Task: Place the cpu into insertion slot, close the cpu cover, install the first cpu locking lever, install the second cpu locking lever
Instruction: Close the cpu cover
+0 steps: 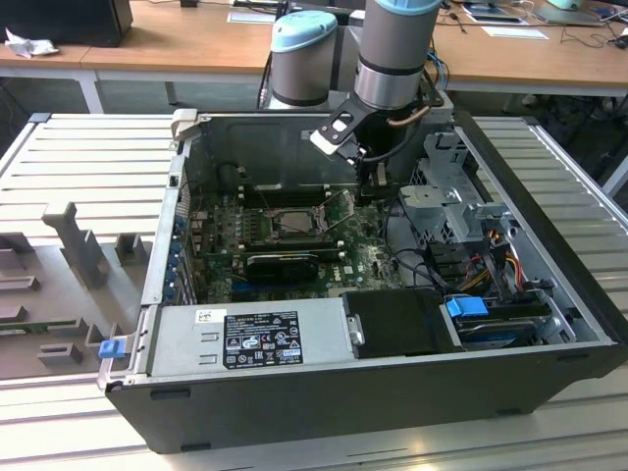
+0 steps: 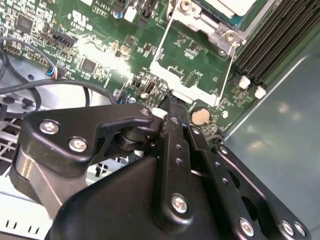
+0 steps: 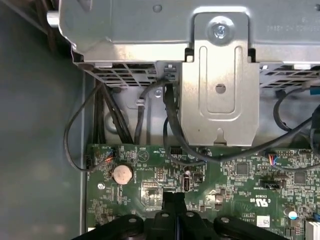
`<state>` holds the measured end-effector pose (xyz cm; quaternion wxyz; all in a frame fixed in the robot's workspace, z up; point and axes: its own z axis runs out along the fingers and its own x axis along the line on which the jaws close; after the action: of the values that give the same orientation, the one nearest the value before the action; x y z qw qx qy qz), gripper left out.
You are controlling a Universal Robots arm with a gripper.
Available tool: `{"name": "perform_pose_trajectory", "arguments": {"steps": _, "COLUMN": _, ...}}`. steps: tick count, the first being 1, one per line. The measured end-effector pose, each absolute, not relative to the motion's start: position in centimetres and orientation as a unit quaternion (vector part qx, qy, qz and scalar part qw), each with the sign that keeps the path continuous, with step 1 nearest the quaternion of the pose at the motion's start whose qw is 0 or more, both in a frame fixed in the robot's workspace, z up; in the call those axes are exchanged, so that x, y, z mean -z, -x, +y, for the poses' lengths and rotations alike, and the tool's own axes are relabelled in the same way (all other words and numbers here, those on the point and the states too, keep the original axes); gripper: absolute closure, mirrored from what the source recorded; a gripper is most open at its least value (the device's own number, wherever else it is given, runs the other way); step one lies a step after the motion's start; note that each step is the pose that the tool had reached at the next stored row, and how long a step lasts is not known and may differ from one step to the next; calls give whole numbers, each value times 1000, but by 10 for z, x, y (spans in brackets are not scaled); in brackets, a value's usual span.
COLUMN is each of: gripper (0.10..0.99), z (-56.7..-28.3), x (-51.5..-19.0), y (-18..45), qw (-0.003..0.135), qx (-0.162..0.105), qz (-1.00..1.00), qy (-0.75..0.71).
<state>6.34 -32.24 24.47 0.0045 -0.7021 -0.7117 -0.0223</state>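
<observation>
Where they meet over the green circuit board (image 2: 95,37), black metal fingers (image 2: 173,131): two, belonging to one black gripper (image 2: 169,97), drawn together with no gap at the tips and nothing visibly clamped between them.

- At the tips, touching or barely clear (cannot tell which): one cpu cover (image 2: 186,87), a thin square silver metal frame. It is swung open away from the socket, and board shows through its large cut-out.
- Along each side of that frame: thin wire locking levers (image 2: 159,46), two.
- Just beside the tips: one round silver coin-cell battery (image 2: 200,116).
- Beyond the cover: one insertion slot (image 2: 207,22), square, with a metal rim. It holds one cpu (image 2: 232,4), flat with a pale silvery-grey top, seated and uncovered.
- Farther out: white latch tabs (image 2: 244,81), two, ending the long black memory slots (image 2: 280,42).
- Outermost, in the exterior view: one open black-and-grey computer case (image 1: 343,407).
</observation>
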Motion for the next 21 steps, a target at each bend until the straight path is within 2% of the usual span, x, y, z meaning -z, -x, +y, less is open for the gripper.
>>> {"name": "perform_pose_trajectory", "arguments": {"steps": 21, "gripper": 980, "z": -322, "x": -245, "y": -51, "qw": 5, "qx": 22, "qz": -712, "qy": 702}}
